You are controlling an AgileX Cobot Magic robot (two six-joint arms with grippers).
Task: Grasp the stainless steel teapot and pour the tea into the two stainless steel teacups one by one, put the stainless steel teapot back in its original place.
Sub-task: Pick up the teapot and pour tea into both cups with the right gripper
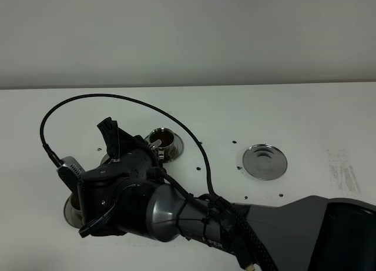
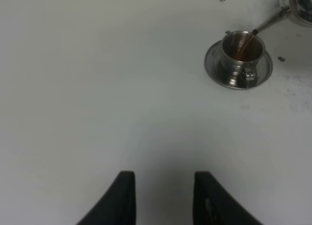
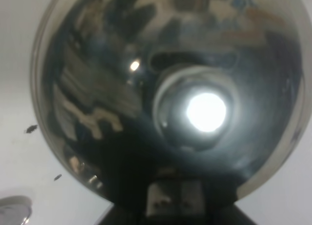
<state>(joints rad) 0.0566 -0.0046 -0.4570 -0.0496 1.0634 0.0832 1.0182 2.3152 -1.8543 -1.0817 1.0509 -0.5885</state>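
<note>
The stainless steel teapot (image 3: pixel 165 93) fills the right wrist view, and my right gripper (image 3: pixel 173 205) is shut on it. In the left wrist view its spout (image 2: pixel 270 22) tilts over one teacup (image 2: pixel 242 49) on a saucer (image 2: pixel 214 69), and a thin stream of tea (image 2: pixel 246 42) runs into the cup. In the high view my right gripper (image 1: pixel 114 144) and arm cover the pot and that cup; only its saucer's edge (image 1: pixel 68 212) shows. The other teacup (image 1: pixel 163 140) stands behind on its saucer with dark tea inside. My left gripper (image 2: pixel 163 186) hangs open over bare table.
The empty round saucer (image 1: pixel 265 161) of the original place lies to the right of the cups. A black cable (image 1: pixel 117 97) loops above the right arm. Small dark marks dot the white table (image 1: pixel 305 112). The left arm is out of the high view.
</note>
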